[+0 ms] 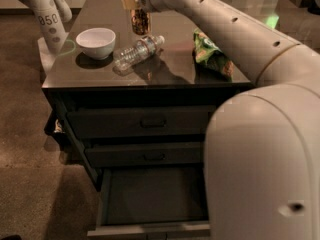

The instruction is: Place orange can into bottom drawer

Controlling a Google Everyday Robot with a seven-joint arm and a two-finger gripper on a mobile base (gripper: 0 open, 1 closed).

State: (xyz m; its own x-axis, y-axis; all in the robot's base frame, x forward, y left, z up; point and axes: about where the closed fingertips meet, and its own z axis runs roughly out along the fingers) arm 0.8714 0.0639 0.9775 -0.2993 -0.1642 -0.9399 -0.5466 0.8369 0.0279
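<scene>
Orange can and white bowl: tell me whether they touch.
Apart. The camera view shows bare tabletop between the orange can and the white bowl. The gripper is at the can's top.

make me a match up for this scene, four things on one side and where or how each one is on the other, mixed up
Things:
1. orange can
2. water bottle
3. white bowl
4. bottom drawer

Place or state:
a. pulled open
b. lying on its side on the table top
c. gripped by the hand over the far part of the table top
d. upright near the table top's left edge

Pairs: 1-c, 2-b, 3-d, 4-a
</scene>
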